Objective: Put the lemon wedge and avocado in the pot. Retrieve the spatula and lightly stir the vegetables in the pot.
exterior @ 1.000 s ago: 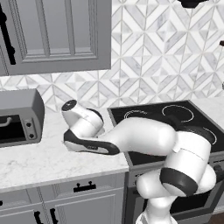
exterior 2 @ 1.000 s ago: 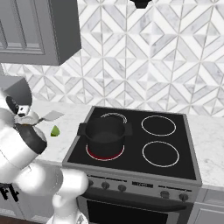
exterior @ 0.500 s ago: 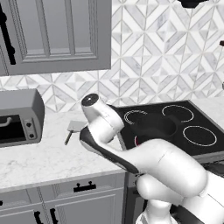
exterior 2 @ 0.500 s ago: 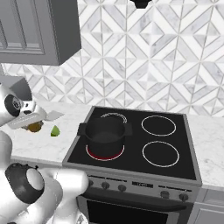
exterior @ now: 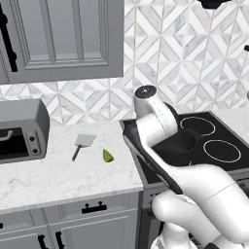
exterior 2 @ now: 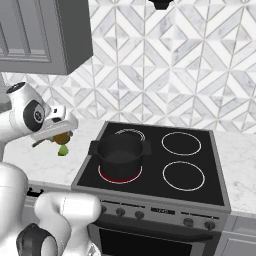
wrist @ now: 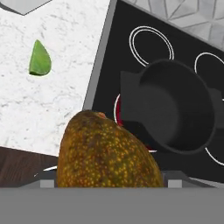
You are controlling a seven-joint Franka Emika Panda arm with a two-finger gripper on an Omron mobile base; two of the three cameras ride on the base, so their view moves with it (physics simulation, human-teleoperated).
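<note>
Hand (wrist: 109, 186) pinches one avocado (wrist: 109, 151); one lemon wedge (exterior: 108, 156), one spatula (exterior: 82, 144), one pot (exterior 2: 120, 152).

My hand (exterior 2: 64, 134) holds the avocado (wrist: 109, 151) over the desk's (exterior: 58, 172) right edge, just left of the stove (exterior 2: 200, 192). The pot (exterior 2: 120, 151) sits on the stove's front left burner. The wedge (exterior: 107, 155) lies on the desk near that edge, the spatula (exterior: 82, 144) just left of it, the oven (exterior: 22, 129) at the far left.
</note>
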